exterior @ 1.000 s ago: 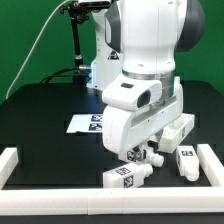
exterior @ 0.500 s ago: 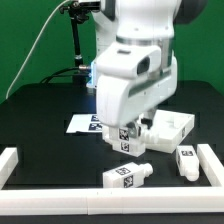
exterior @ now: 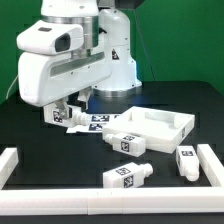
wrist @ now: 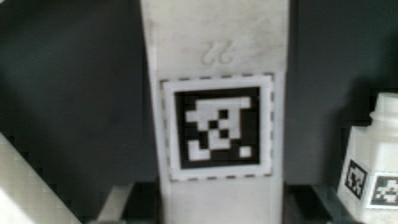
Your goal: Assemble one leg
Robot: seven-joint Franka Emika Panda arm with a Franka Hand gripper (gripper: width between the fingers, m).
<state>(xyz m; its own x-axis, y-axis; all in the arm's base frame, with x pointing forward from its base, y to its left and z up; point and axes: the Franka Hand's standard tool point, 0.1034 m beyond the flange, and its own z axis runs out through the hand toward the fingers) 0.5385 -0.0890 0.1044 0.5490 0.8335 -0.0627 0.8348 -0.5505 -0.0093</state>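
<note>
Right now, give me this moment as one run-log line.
pincer: shut on the leg | position: exterior view's left of the panel | three other legs: loose on the table

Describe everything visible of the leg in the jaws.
The leg is white, plastic-looking and blocky, with a black-and-white square tag and a faint moulded mark on the face toward the wrist camera. The gripper is shut on it, jaws on either side. It hangs beside the marker board, clear of the table.

Tagged white leg (wrist: 214, 60) — second leg (wrist: 377, 135) alongside
</note>
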